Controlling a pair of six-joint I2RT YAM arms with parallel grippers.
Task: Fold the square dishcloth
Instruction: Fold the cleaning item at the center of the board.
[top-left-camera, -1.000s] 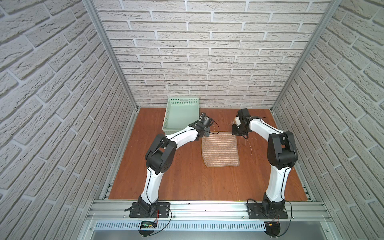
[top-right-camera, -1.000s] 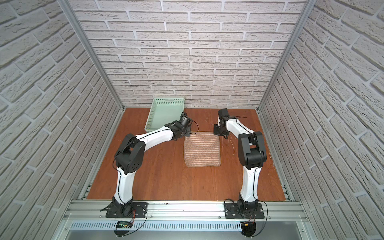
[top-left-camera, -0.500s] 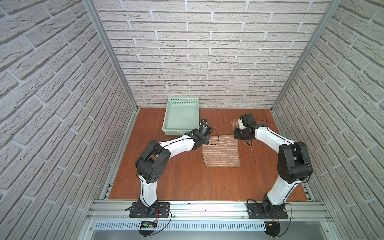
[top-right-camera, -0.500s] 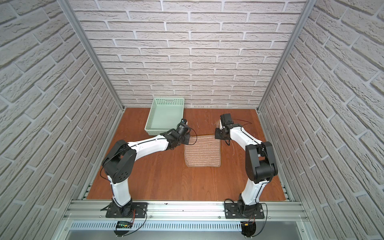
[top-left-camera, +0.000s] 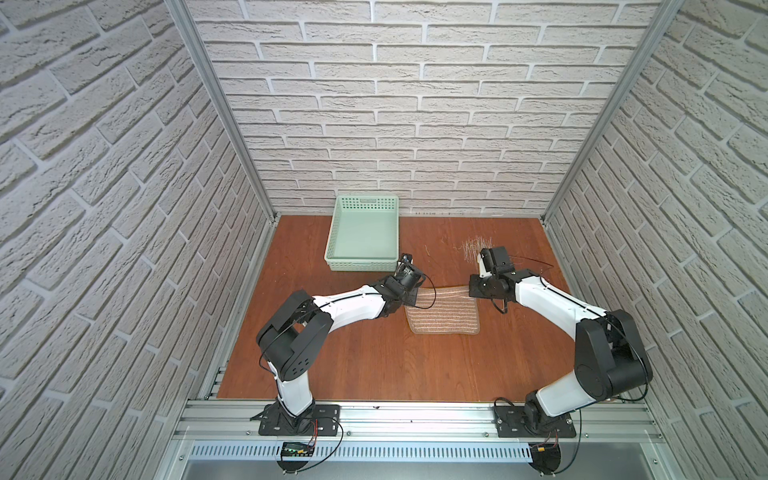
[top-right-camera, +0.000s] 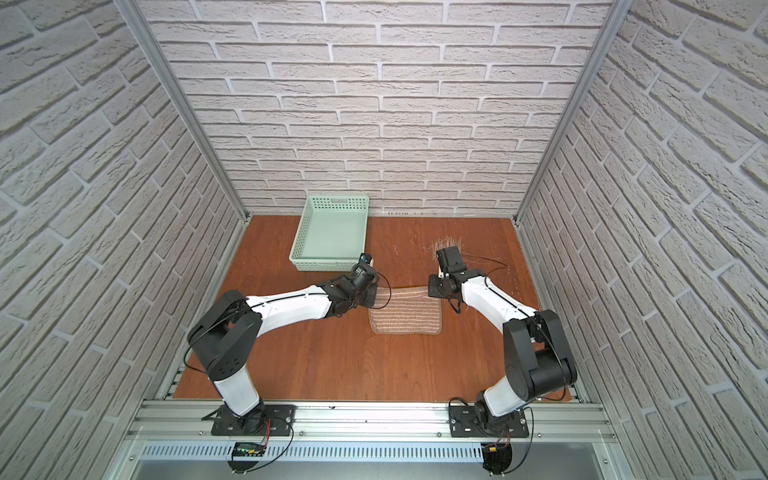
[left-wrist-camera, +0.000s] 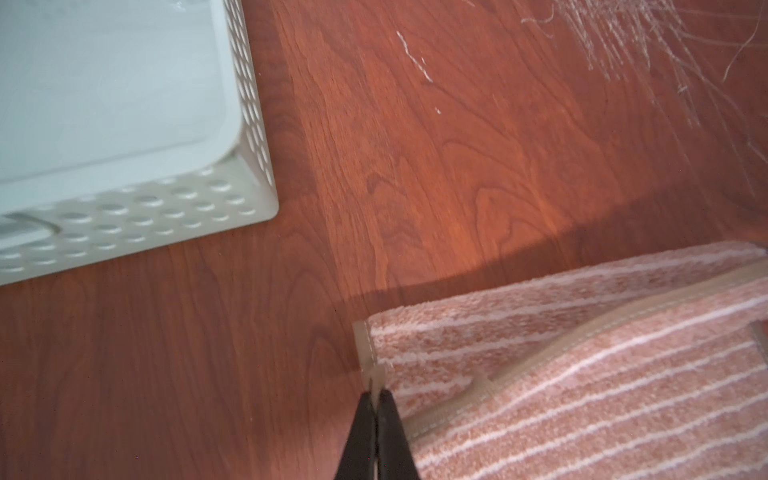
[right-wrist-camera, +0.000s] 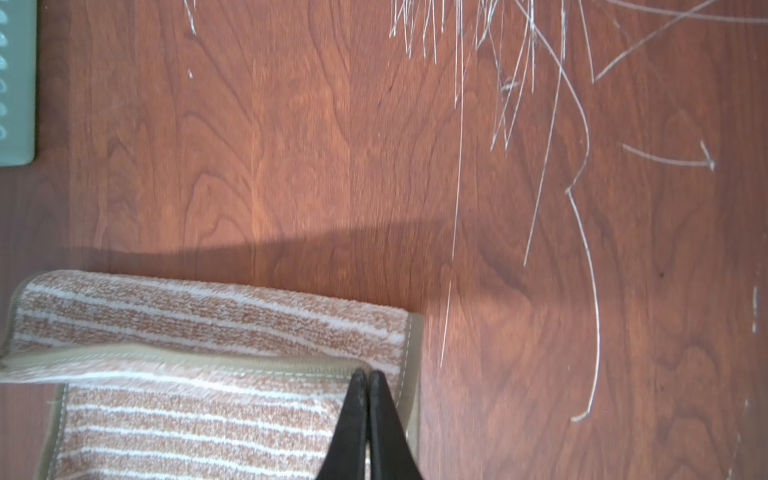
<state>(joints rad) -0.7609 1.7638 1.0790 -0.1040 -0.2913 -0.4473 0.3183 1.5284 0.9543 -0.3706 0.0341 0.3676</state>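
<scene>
Tan dishcloth (top-left-camera: 444, 313), flat earlier, now has its far edge raised.

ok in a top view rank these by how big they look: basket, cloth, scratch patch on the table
1. basket, largest
2. cloth, far edge turned over, so less shows
3. scratch patch, smallest

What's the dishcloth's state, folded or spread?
Partly folded: left gripper and right gripper pinch the far corners of the square dishcloth, its edge doubled back over the flat rest.
</scene>
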